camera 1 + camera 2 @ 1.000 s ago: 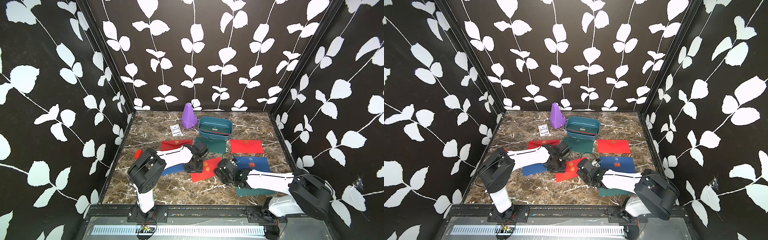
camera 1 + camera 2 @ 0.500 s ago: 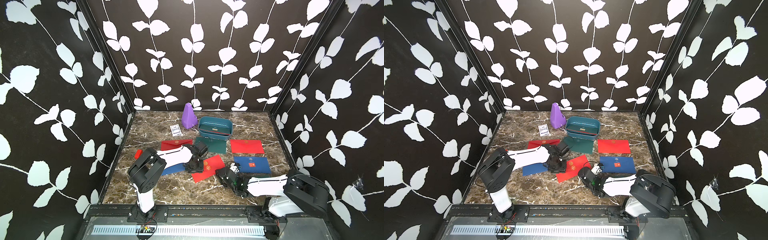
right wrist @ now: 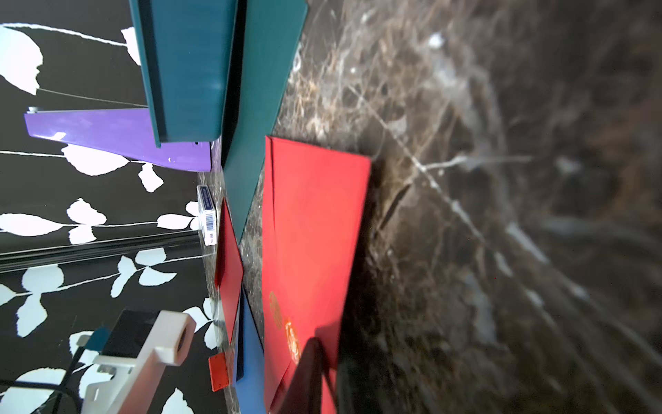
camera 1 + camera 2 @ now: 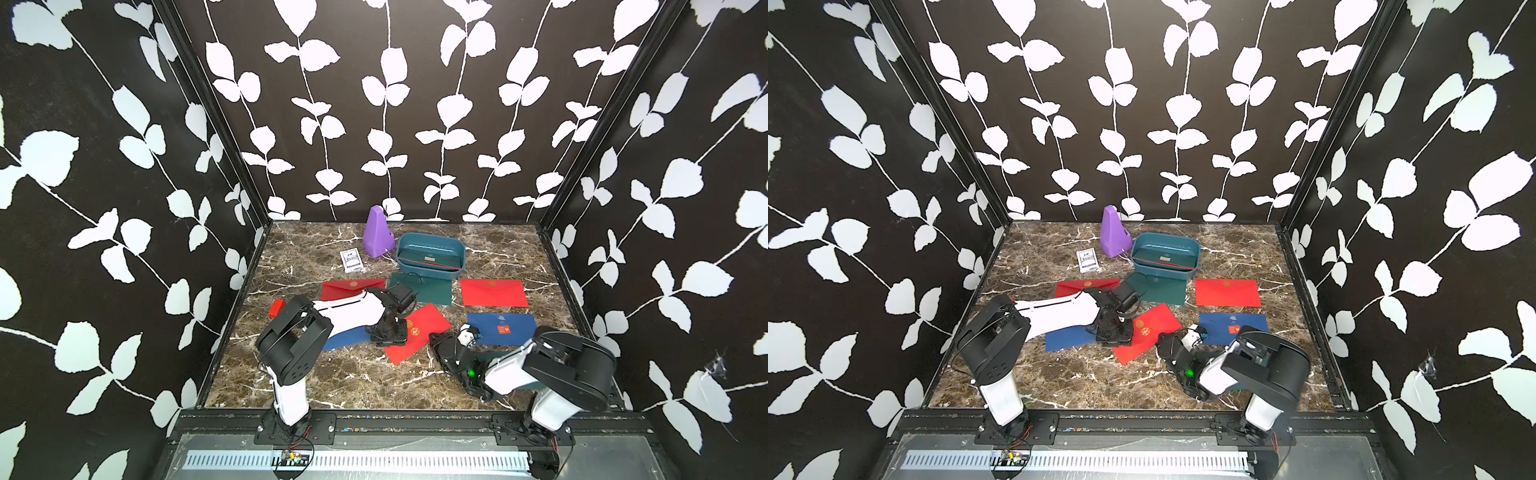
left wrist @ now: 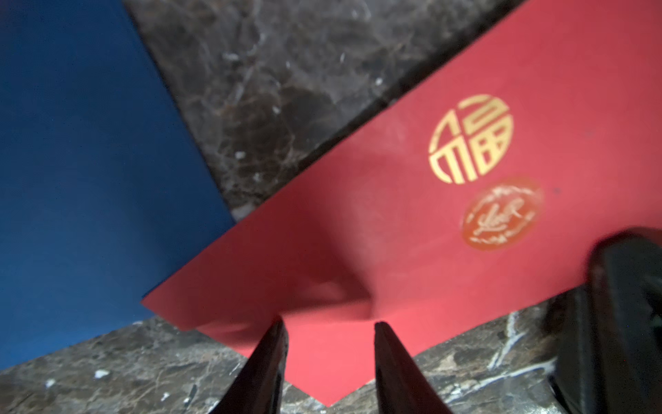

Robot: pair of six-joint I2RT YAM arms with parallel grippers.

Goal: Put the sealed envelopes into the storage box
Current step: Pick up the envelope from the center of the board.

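Note:
A red envelope (image 4: 424, 328) (image 4: 1154, 328) with a gold emblem and seal lies askew mid-table. My left gripper (image 4: 392, 337) (image 5: 329, 324) stands open, its tips pressing on one end of this red envelope (image 5: 394, 233), which buckles there. My right gripper (image 4: 436, 337) (image 3: 327, 344) is shut on the near edge of the red envelope (image 3: 311, 233). The teal storage box (image 4: 428, 274) (image 4: 1160, 274) sits at the back with an envelope inside. More envelopes lie around: red (image 4: 492, 293), navy (image 4: 500, 328), dark green (image 4: 428, 289), dark red (image 4: 349, 289), and navy (image 4: 345, 338) under the left arm.
A purple pyramid (image 4: 377, 232) stands left of the box, with a white card pack (image 4: 350, 261) beside it. A small red block (image 4: 276, 308) lies near the left wall. Another dark green envelope (image 4: 490, 356) lies partly under the right arm.
My right gripper pulled back toward the front, then came to the red envelope's near edge and closed. The envelope turned slightly. The left gripper stayed put.

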